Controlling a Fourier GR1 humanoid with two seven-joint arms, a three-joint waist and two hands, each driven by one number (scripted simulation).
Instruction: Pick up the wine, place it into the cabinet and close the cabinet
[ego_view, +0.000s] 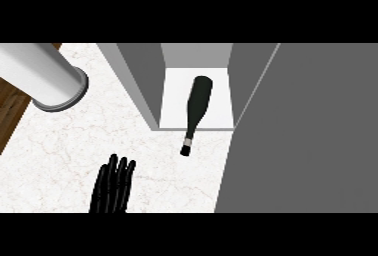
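Head view: we see the wine bottle (198, 107) lying on its side in the cabinet (140, 80), dark body on the white inner floor, neck w/ its pale band sticking out past the front lip over the marble counter (66, 145). Cap end points toward us, slightly left. Nothing is touching the bottle. The cabinet's grey left wall stands just left of the bottle; at the right, a big grey panel, prob. the cabinet door (303, 140), stands open and fills the right part of the view from top to bottom. Only one hand shows, the left hand (112, 187), black, at the lower edge over the counter, well apart from the bottle and below-left of it. Its fingers are straight, side by side w/ slim gaps, tips pointing up the view, holding nothing. We can't see the right hand anywhere. Top left, a grey-white cylinder (44, 75) leans across the counter's corner, next to a strip of wood floor (11, 112).
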